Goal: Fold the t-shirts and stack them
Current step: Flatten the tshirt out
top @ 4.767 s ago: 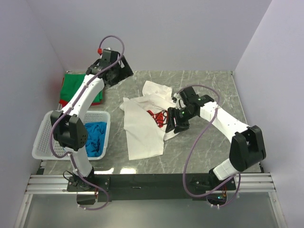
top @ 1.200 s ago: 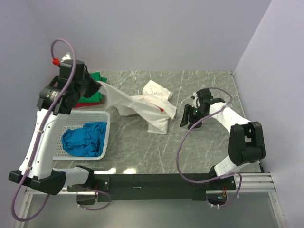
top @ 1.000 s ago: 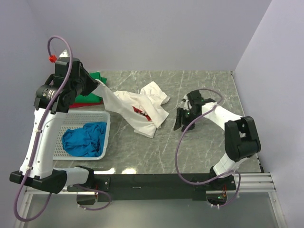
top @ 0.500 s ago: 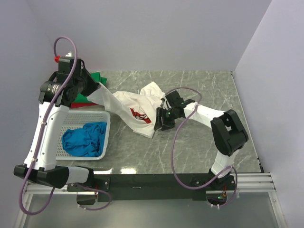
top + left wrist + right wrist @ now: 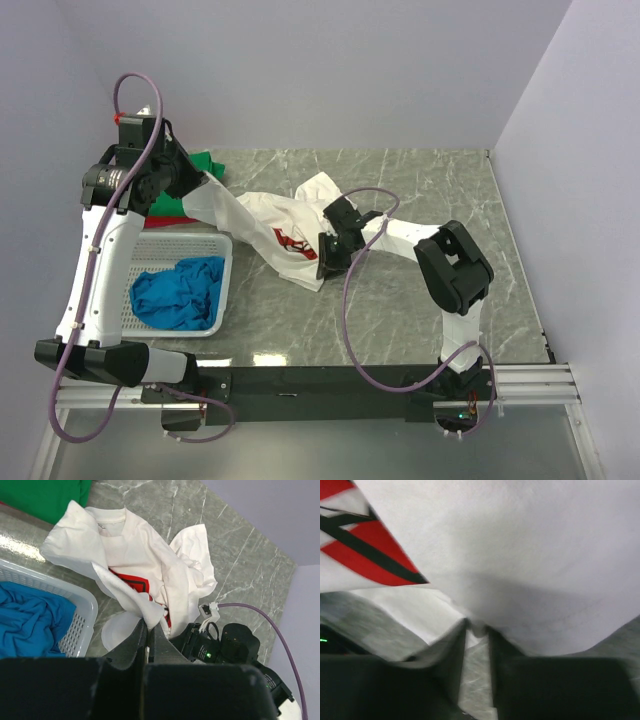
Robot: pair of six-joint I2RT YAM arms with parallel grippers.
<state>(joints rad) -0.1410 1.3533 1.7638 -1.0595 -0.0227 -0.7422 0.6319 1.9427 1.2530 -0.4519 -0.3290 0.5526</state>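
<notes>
Starting far left: logging a white lattice basket (image 5: pixel 200 238) sitting on the marble table (image 5: pixel 430 190) beside the left arm, holding a crumpled bright blue t-shirt (image 5: pixel 180 290).

Noting a green t-shirt (image 5: pixel 205 163) lying at the table's rear left corner, just behind the basket and partly hidden by the arm.

Seeing the left gripper (image 5: pixel 195 183) raised above that corner. Checking the left wrist view: fingers (image 5: pixel 132 642) nearly together, pinching an edge of the white t-shirt (image 5: pixel 265 215), with cloth trapped right at the tips.

Tracking the white t-shirt rightward:
- Hanging taut from the left gripper down toward the table.
- Passing close by the basket's rear right corner; unable to tell whether brushing the rim.
- Lying bunched and rumpled across the table's middle, with the red print (image 5: pixel 290 240) facing up near the front edge.
- Showing its collar (image 5: pixel 112 526) in the left wrist view, turned toward the green t-shirt.

Moving right: finding the right gripper (image 5: pixel 322 262) low over the table at the white t-shirt's front right edge, its arm stretching leftward across the marble.

Checking the right wrist view:
- Fingers (image 5: pixel 452 655) set narrow, catching a small nub of white cloth between the tips.
- White cloth and a blurred patch of red print filling the upper frame.
- Grey marble showing below, between the fingers.
</notes>
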